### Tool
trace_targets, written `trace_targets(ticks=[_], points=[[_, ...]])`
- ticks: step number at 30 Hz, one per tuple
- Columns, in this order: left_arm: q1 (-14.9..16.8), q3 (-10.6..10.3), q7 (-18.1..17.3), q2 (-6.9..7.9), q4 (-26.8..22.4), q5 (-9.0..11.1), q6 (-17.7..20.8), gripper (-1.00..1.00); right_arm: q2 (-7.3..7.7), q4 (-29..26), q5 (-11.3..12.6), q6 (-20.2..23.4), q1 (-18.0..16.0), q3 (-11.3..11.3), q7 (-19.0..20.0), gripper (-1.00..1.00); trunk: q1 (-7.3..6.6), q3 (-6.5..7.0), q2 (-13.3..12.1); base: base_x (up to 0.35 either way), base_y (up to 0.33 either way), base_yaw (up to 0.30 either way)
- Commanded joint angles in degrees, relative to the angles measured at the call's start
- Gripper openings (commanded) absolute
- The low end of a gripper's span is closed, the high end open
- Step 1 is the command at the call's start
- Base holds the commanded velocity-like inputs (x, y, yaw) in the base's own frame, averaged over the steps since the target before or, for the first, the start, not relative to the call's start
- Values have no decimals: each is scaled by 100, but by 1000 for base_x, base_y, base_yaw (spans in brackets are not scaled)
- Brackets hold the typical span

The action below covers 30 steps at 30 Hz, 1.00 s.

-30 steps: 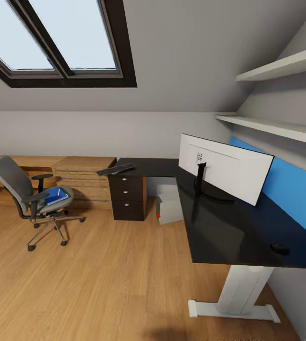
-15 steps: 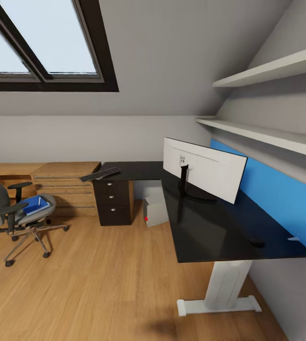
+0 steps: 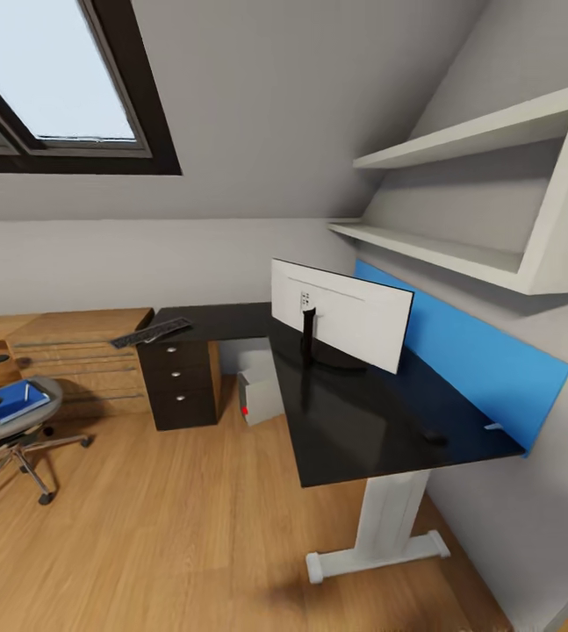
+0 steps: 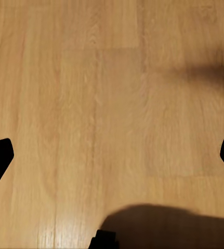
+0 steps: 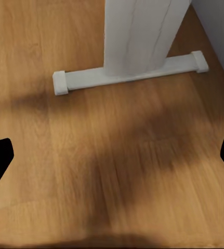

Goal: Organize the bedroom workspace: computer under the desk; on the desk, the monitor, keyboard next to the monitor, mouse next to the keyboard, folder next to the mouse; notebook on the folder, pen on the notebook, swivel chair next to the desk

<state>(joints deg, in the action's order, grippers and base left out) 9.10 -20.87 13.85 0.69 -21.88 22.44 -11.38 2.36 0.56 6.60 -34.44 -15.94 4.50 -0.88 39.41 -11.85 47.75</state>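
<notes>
The left pincer (image 4: 112, 155) hangs over bare wooden floor (image 4: 106, 93) with its two dark fingertips at the frame's sides, spread wide apart and holding nothing. The right pincer (image 5: 112, 155) is likewise agape and empty, looking down at the white foot of the desk leg (image 5: 137, 46), so the right arm is the one nearer the tabletop.

From the head view the white leg (image 3: 389, 518) stands closest, carrying the near end of the black tabletop (image 3: 363, 421). That top runs away from the robot along the blue wall panel (image 3: 459, 351), then turns left to the drawer unit (image 3: 183, 382). A small dark thing (image 3: 433, 434) lies near the near right edge; it may be the mouse, though it is too small to be sure. The monitor (image 3: 341, 318) stands mid-way along, white back toward the robot. The computer (image 3: 257, 397) sits on the floor under the corner.

The keyboard (image 3: 152, 332) lies far off on the left wing, slanted, well apart from the monitor. The chair (image 3: 7, 421) is off to the left, well clear of the tabletop, with the blue folder (image 3: 20, 401) on its seat. Open floor (image 3: 161, 509) lies between robot and chair, so I judge a leftward drive to be the way to the folder.
</notes>
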Motion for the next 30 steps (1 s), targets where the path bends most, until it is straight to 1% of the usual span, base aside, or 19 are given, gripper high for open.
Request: trace_targets(ticks=[1, 8, 14, 18, 20, 21, 25, 26, 28, 29, 30], points=[[3, -49, 38, 6, -4, 43, -18, 100, -1, 6, 51, -17, -6, 50, -9, 100, -22, 11, -36, 0, 0, -268], [4, -42, 38, 17, -3, 49, -16, 100, 1, 32, 50, -43, -6, 51, -8, 100, -176, 137, -316, 0, 0, -234], [3, -38, 38, 46, -8, 50, -18, 100, -10, -38, 67, -51, -6, 42, -35, 100, -307, 245, -557, 0, 0, -31], [3, -35, 38, 86, -9, 54, -15, 100, -14, -245, 95, -33, -6, 18, -59, 100, -395, 316, -717, 0, 0, -12], [3, -34, 38, 103, -9, 54, -14, 100, -15, -455, 133, -22, -6, -7, -94, 100, -439, 352, -798, 0, 0, -6], [4, -33, 38, 114, -9, 56, -14, 100, -15, -770, 215, -14, -6, -61, -187, 100, -461, 370, -838, 0, 0, -3], [2, -32, 38, 126, -9, 55, -14, 100, -14, -1475, 434, 17, -10, -166, -465, 100, -549, 442, -998, 0, 0, -2], [2, -32, 38, 125, -10, 53, -13, 100, -9, -1837, 522, 78, -13, -195, -631, 100, -571, 460, -1038, 0, 0, 0], [3, -32, 38, 125, -10, 52, -10, 100, -4, -2182, 581, 205, -24, -214, -796, 100, -615, 496, -1119, 0, 0, 0], [3, -34, 38, 125, -10, 51, -8, 100, 5, -2481, 618, 416, -41, -227, -944, 100, -637, 514, -1159, 0, 0, 0], [1, -33, 38, 125, -10, 51, -7, 100, 13, -2610, 631, 550, -57, -231, -1008, 100, -659, 532, -1199, 0, 0, 0]])
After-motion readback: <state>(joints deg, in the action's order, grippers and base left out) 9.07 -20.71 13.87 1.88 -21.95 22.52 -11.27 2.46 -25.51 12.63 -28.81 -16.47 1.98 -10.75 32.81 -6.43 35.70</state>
